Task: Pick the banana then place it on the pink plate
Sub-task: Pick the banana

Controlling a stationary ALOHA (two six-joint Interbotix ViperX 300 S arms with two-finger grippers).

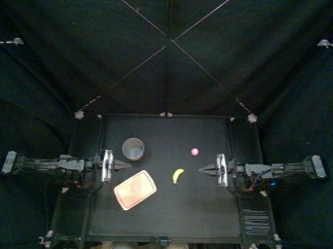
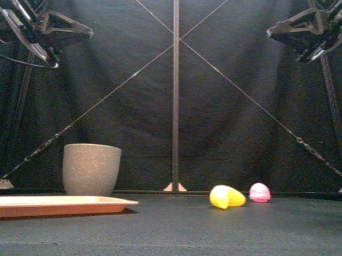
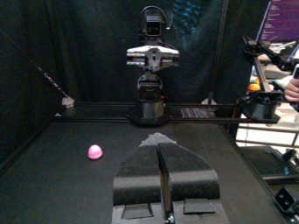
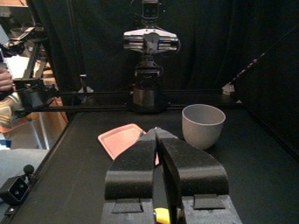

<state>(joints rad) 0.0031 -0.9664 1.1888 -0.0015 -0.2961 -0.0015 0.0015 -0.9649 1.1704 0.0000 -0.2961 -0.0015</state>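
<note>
Toward the front of the black table (image 1: 169, 219), just right of its middle, a small yellow banana (image 1: 178, 176) lies flat. It sits between the pink plate (image 1: 134, 191) on its left and my right gripper (image 1: 209, 171). It is nearer to that gripper than to the left gripper (image 1: 109, 165), so I judge the right arm the one to reach. From above, the banana's long axis seems to run roughly front to back, across the right arm's line of approach, though it is too small for me to be sure. The right gripper hangs high over the table, jaws pressed together and holding nothing; the left, resting opposite, is likewise closed and empty. A pink toy (image 1: 196, 152) sits behind the banana, apart from it, and a grey cup (image 1: 132, 148) stands behind the plate, so the short path leftward to the plate looks unobstructed
</note>
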